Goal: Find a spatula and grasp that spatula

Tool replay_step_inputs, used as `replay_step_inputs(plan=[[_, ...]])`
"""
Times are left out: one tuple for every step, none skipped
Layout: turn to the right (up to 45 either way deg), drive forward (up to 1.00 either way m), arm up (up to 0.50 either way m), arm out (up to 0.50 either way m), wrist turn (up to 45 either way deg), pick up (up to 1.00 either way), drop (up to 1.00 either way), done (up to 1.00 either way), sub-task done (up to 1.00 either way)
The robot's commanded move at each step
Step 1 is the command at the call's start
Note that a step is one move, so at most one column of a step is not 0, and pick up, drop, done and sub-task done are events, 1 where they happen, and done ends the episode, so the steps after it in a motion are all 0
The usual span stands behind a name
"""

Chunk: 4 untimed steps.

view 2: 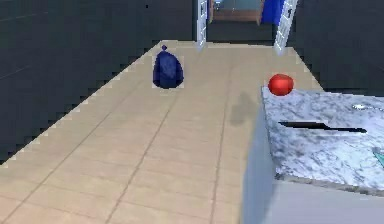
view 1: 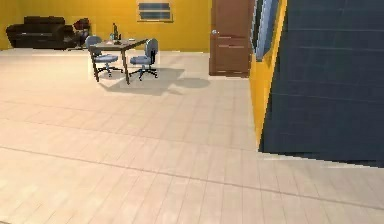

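On the marble counter (view 2: 322,158), cut off | red blob (view 2: 281,85) | thin dark shape (view 2: 316,125), unclear | hand: cannot tell

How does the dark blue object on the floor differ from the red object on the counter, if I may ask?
The dark blue object stands on the tiled floor; the red object rests on the marble counter. The dark blue object is lumpy with a small peak on top; the red object is smoothly round. The dark blue object looks larger than the red object. Both are single-coloured.
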Motion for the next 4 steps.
replay_step_inputs(plan=[[-33.0, 0.00, 0.00, 0.00, 0.0, 0.00, 0.00, 0.00, 0.00], [0.0, 0.25, 0.00, 0.00, 0.0, 0.00, 0.00, 0.00, 0.00], [-45.0, 0.00, 0.00, 0.00, 0.0, 0.00, 0.00, 0.00, 0.00], [-45.0, 0.00, 0.00, 0.00, 0.0, 0.00, 0.00, 0.00, 0.00]])
